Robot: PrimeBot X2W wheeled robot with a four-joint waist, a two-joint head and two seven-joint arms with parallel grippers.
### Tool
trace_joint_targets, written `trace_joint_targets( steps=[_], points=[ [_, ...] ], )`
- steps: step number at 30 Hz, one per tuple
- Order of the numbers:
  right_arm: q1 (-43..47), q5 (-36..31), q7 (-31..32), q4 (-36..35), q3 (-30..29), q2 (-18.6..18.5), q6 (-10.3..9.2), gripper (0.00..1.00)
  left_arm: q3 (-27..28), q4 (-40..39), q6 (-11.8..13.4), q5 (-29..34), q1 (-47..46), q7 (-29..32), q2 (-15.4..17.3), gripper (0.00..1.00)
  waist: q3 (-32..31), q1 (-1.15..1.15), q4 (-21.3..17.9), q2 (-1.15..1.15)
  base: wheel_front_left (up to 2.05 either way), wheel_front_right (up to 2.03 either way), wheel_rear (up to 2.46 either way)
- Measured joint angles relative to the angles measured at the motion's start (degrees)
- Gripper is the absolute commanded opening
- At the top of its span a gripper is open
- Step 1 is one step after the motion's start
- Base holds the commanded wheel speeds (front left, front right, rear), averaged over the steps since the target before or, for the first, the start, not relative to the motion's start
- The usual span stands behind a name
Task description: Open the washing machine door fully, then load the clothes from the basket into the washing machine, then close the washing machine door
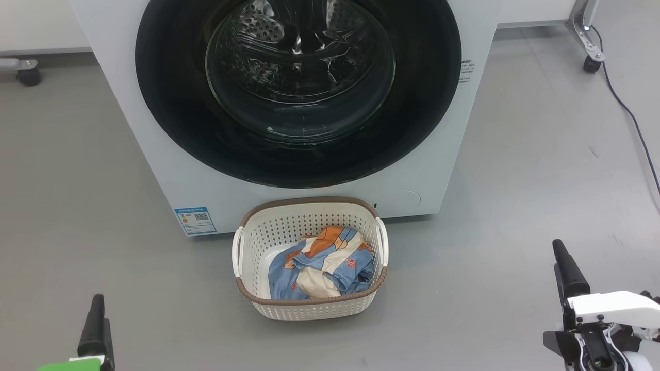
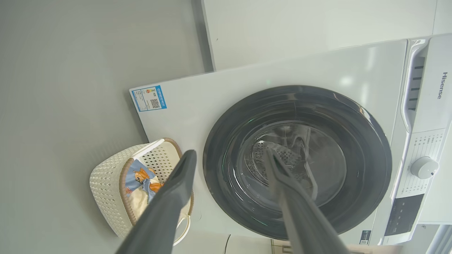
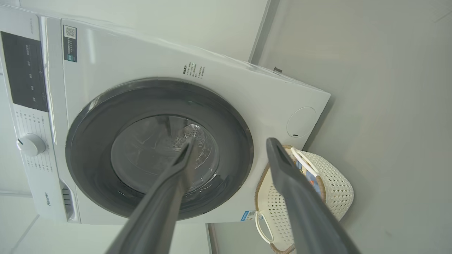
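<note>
One basket [image 1: 309,308] just before washing machine door [image 1: 299,82]

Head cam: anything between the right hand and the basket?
No. In the head view, the stretch from the right hand to the basket is bare grey floor.

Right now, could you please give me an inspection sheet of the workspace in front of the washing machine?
Surface: grey floor, a few faint scuffs.
Job's things: washing machine door shut on the washing machine; basket on the floor just in front of it, clothes bunched inside.
Clutter: nothing seen.
Grippers: left gripper open, right gripper open, both holding nothing and touching nothing.
Cables: dark cable lies on the floor to the robot's right.
Surroundings: castor at far left, metal leg on a wheel at far right.
</note>
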Motion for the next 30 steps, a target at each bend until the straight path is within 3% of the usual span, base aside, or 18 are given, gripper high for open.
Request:
trace_joint_targets(
  steps=[8, 30],
  points=[
    [-0.93, -7.6, -1.25, -0.41, 2.09, -1.34, -0.12, 1.0, -1.78, -0.85, 0.0, 6.76, -0.03, -1.74, 2.59, 1.0, 0.1, 0.0, 0.0, 0.0, 0.0, 0.0, 0.0],
    [-2.35, -29.02, -5.24, -1.71, 7.44, -3.39, -3.69, 1.0, -4.55, -2.27, 0.0, 27.94, -0.07, -5.52, 6.42, 1.0, 0.3, 0.0, -0.06, 0.0, 0.0, 0.0, 0.0]
  ],
)
